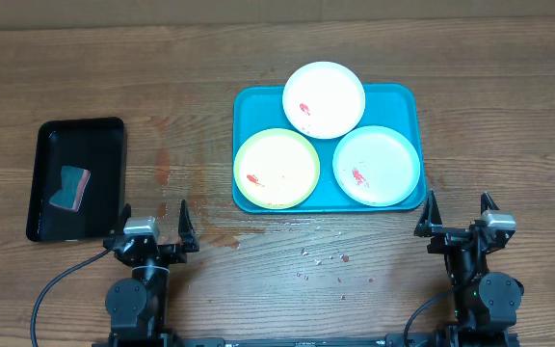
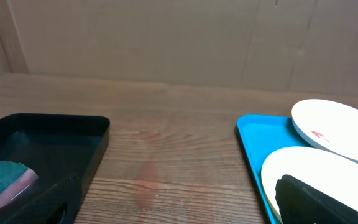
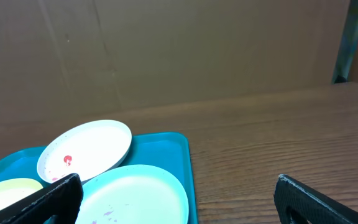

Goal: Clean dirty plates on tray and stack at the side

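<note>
Here, the left hand [image 1: 154,220] and right hand [image 1: 459,210] sit at the near edge of the surface [image 1: 200,58], both spread wide, holding nothing. Beyond them, the turquoise tray [image 1: 249,106] carries the white plate [image 1: 324,99], yellow-green plate [image 1: 276,169] and mint plate [image 1: 377,165], each smeared red.

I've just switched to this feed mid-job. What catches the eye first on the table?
The turquoise tray, right of centre, holds three plates with red smears: the white plate at the back, the yellow-green plate front left and the mint plate front right. Far left, a black tray holds a sponge. The left gripper and right gripper wait open at the near edge.
</note>
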